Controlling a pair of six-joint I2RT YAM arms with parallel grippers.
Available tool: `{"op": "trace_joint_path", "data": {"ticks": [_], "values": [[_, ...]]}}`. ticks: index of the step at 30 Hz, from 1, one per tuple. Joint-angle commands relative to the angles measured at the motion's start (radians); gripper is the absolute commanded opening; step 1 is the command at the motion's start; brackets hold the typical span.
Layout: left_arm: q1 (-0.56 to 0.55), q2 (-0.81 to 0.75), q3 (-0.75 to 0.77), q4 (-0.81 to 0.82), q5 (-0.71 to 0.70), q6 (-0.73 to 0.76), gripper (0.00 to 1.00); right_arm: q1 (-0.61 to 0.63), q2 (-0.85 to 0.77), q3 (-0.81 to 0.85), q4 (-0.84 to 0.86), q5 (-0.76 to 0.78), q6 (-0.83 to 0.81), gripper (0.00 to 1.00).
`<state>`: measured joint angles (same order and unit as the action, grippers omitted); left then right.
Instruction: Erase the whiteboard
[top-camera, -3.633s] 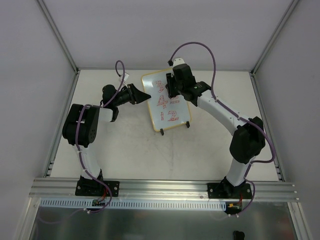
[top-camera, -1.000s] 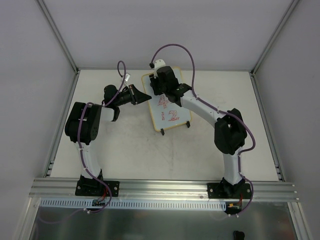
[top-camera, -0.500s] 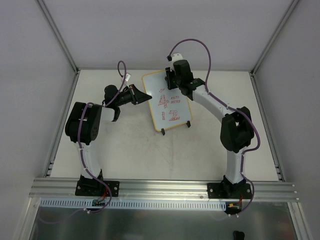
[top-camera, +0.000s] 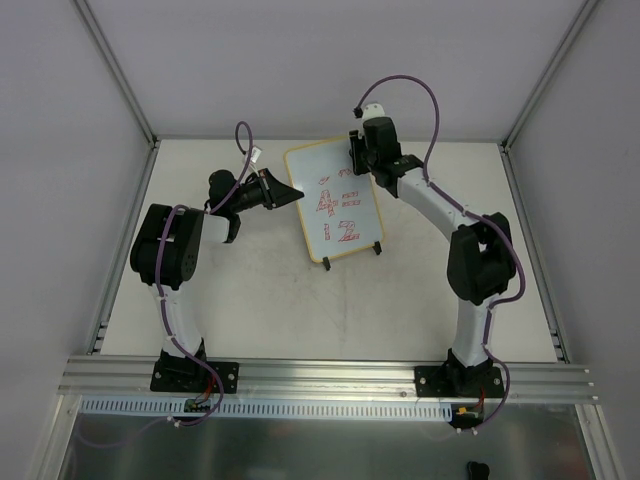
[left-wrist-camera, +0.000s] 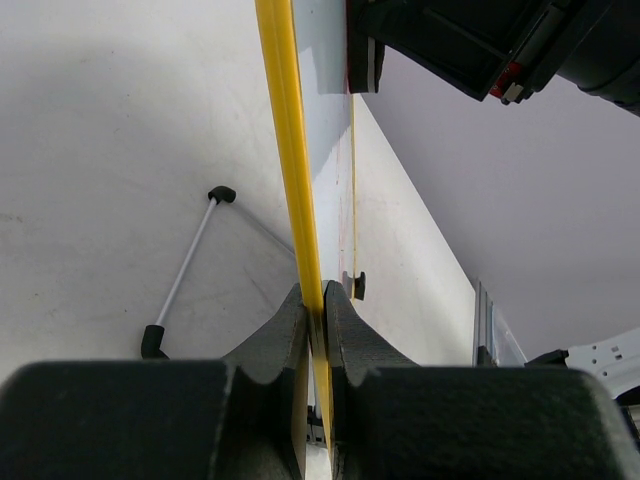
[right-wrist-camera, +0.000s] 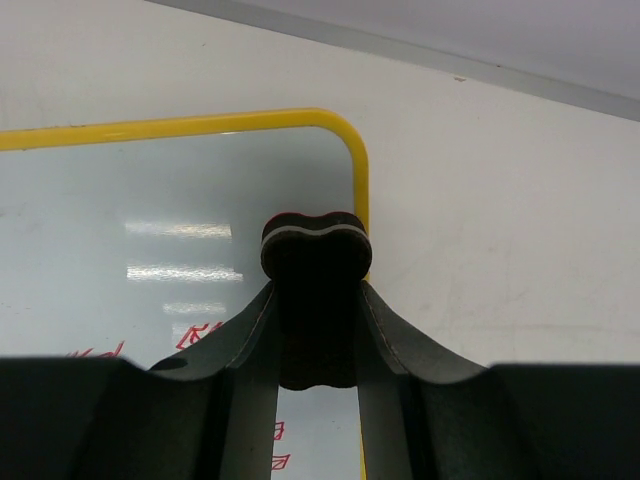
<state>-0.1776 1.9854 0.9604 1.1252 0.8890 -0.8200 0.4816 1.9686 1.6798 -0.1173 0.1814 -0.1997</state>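
Observation:
The whiteboard, white with a thin yellow frame and black clip feet, stands tilted at the table's middle back with red marks over its middle and lower part. My left gripper is shut on its left yellow edge. My right gripper is shut on a small black eraser and holds it against the board's top right corner. In the right wrist view the top of the board is wiped white, with red marks lower down.
Grey walls and metal rails enclose the white table. A thin support rod with black ends lies behind the board in the left wrist view. The aluminium rail runs along the near edge.
My right gripper has swept the eraser from the board's top left across to its top right corner. The topmost red marks are mostly gone. The left gripper has stayed put.

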Motion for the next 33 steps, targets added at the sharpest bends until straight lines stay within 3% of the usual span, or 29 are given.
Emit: {"op": "trace_joint_path", "data": {"ticks": [1, 5, 11, 24, 33], "values": [[-0.016, -0.014, -0.009, 0.050, 0.044, 0.117, 0.00, -0.040, -0.023, -0.054, -0.029, 0.107, -0.033, 0.00], [-0.017, -0.011, -0.006, 0.050, 0.042, 0.116, 0.00, -0.028, -0.048, -0.106, 0.018, 0.040, -0.015, 0.00], [-0.017, -0.016, -0.005, 0.048, 0.045, 0.114, 0.00, 0.069, -0.065, -0.147, 0.076, 0.058, -0.018, 0.00], [-0.019, -0.017, -0.006, 0.047, 0.050, 0.116, 0.00, 0.276, -0.025, -0.088, 0.103, 0.043, 0.006, 0.00], [-0.019, -0.025, -0.009, 0.048, 0.053, 0.119, 0.00, 0.267, -0.008, -0.098, 0.103, 0.079, 0.011, 0.00]]}}
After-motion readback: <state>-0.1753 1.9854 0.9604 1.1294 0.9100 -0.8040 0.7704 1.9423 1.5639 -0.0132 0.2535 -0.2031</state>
